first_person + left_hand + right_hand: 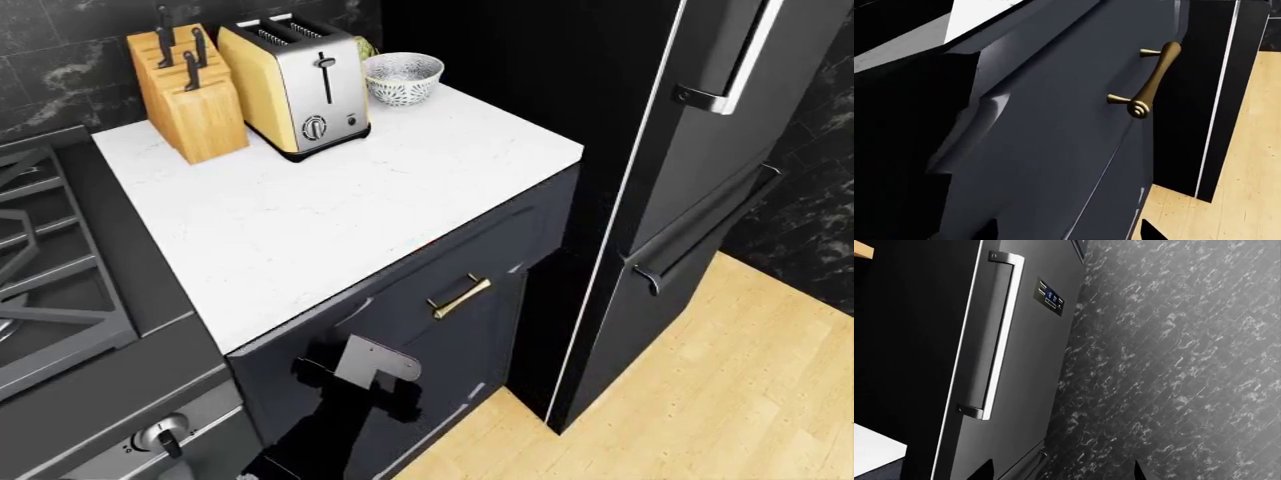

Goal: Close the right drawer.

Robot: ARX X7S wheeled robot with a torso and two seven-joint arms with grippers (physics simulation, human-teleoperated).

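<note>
The right drawer point(424, 300) is a dark charcoal-blue front panel under the white countertop point(334, 210), with a small brass bar handle point(459, 295). In the head view its front stands only slightly proud of the cabinet face. The left wrist view shows the same panel point(1054, 140) close up, with the handle point(1151, 82) ahead. My left gripper point(1067, 235) is open and empty, its fingertips wide apart right at the panel below the handle. My left arm point(350, 392) is in front of the cabinet. My right gripper point(1062, 472) is open and empty, facing the fridge; it is out of the head view.
A tall dark fridge point(694, 180) with steel bar handles point(997, 335) stands right of the cabinet. A toaster point(294, 85), a knife block point(190, 95) and a bowl point(403, 77) sit at the counter's back. A stove point(54, 290) is at left. The floor point(721, 400) is wood.
</note>
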